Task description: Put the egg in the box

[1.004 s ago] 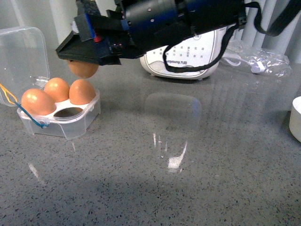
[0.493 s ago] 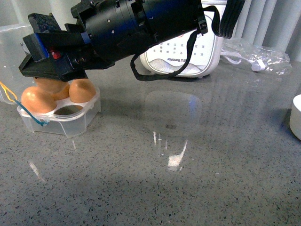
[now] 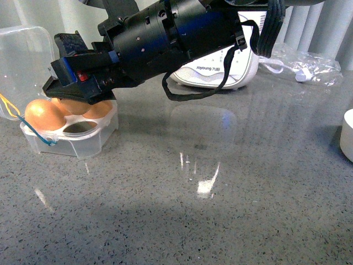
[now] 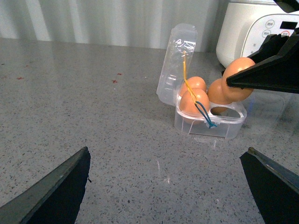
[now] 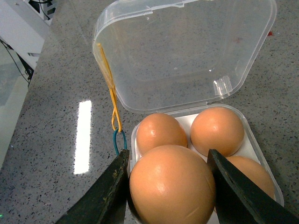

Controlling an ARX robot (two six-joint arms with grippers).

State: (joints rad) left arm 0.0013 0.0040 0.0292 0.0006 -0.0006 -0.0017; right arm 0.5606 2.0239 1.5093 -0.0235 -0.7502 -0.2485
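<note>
Above box [image 3: 83, 144], right jaws low, clasping egg [image 5: 170, 186]

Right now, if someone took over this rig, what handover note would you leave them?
Right gripper: shut on the egg, held just above the box.
Left gripper: open, empty, well clear of the box.
Box: lid open, three eggs seated, one hollow empty.
Done: egg picked up and brought over the box.
Left: lower it into the empty hollow, release, withdraw.
</note>
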